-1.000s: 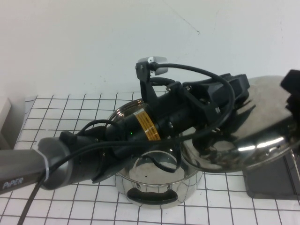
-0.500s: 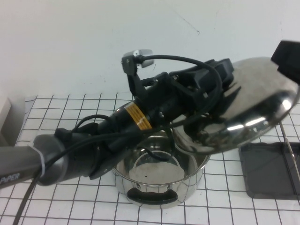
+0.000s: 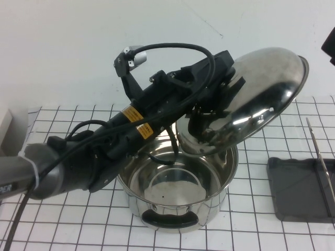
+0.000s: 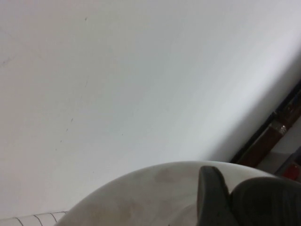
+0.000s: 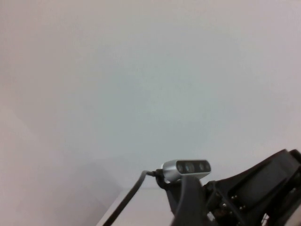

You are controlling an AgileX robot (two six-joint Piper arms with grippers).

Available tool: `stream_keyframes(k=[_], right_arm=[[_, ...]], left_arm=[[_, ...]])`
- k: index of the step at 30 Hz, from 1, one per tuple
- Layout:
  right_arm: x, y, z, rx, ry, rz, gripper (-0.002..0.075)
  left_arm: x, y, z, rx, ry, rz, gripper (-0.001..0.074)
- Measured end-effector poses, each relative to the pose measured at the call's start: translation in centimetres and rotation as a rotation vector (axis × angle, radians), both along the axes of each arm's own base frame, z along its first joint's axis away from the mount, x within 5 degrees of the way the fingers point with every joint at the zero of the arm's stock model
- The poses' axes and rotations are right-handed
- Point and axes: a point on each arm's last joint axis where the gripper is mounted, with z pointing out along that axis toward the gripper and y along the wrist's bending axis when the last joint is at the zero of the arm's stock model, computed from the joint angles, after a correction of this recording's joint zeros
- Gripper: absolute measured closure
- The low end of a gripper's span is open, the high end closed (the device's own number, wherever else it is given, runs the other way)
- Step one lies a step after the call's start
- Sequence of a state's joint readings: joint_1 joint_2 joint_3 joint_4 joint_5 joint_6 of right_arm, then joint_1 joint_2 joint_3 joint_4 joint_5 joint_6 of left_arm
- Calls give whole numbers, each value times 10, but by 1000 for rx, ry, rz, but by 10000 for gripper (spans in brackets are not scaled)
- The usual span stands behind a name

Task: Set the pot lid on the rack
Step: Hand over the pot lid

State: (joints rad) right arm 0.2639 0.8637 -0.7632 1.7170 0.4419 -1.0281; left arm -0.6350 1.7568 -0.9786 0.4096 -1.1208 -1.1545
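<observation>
I held the pot lid (image 3: pixel 251 99) in the left pincer (image 3: pixel 222 78), clamped on its knob, raised and tilted above the pot (image 3: pixel 178 193) to slot edgewise into the rack (image 3: pixel 301 188); the right pincer (image 3: pixel 330 44) sat at frame edge, state unreadable

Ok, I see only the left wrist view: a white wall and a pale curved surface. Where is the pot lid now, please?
Observer: The left pincer holds the pot lid in the air, strongly tilted, above the far right rim of the open pot.
Operator: And the rack?
Observer: The rack lies on the table to the right of the pot, lower than the lid, and apart from it.
Operator: Where is the right pincer?
Observer: Only a dark part of the right pincer shows at the upper right edge of the high view, above the rack.
</observation>
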Motion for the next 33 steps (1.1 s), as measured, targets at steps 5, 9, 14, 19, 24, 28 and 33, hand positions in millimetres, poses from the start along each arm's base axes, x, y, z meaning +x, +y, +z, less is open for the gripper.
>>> stream_keyframes(k=[5,9,14,19,24,28,33], right_arm=[[4,-3,-1,-3,11,-45,220],[10,-2,-6,-3,41,-53,219],[19,1,-12,-1,85,-48,219],[26,4,-19,-5,121,-36,219],[32,7,-25,-2,158,-17,219],[39,12,-33,0,199,22,219],[49,19,-45,-3,256,67,219]], left_arm=[[0,3,7,-27,1,19,414],[-3,7,19,-63,-16,30,414],[-7,10,28,-75,-42,36,414],[-8,10,29,-67,-58,29,414],[-10,8,28,-42,-77,8,414],[-12,6,27,-23,-93,-10,414],[-18,1,27,0,-111,-46,414]])
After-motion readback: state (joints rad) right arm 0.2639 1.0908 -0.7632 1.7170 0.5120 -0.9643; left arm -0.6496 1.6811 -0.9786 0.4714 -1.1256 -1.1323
